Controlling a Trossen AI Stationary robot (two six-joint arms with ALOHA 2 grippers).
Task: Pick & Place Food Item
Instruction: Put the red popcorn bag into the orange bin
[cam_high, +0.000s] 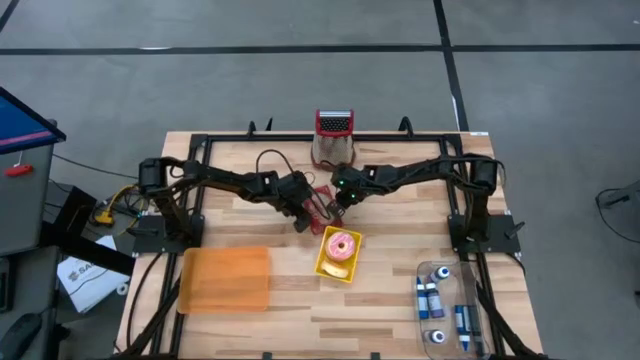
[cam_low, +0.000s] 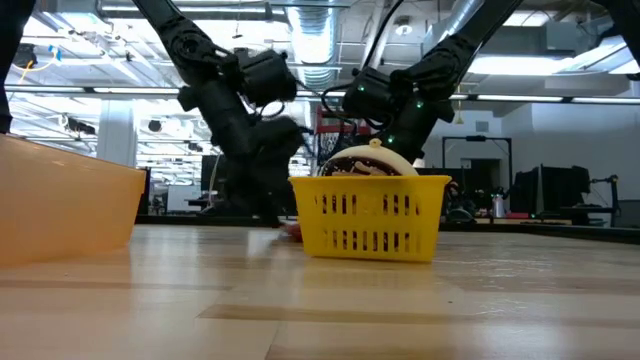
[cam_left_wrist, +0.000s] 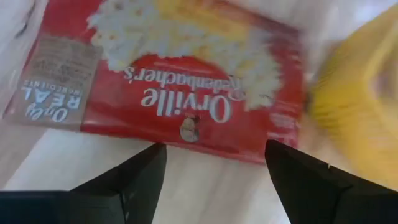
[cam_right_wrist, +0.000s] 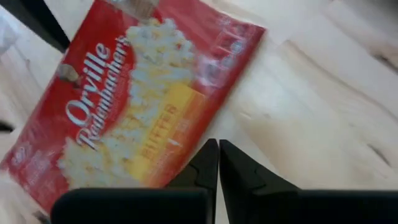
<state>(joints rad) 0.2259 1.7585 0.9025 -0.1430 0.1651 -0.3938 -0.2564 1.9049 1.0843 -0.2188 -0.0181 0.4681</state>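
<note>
The popcorn bag (cam_left_wrist: 180, 81) lay flat on the worktop (cam_high: 400, 300), at its middle, between the two arms and just beside the yellow basket (cam_high: 339, 257). The basket already held a doughnut (cam_high: 342, 245).

The left end effector (cam_left_wrist: 214, 165) hung low over the bag's edge with its fingers (cam_left_wrist: 134, 177) spread apart, nothing between them. The right end effector (cam_right_wrist: 217, 165) hovered at the bag's opposite side, fingers pressed together and holding nothing; whether its tip touched the bag could not be told.

The main risk, as I judged it, was the flat bag itself: it offered no raised edge, so spread fingers coming down might close on bare wood or slide the bag away. It could be pushed into the basket and shove that aside. With both arms crowded over the same small spot, the end effectors might also knock each other.

An orange bin (cam_high: 225, 280) stood well apart.
</note>
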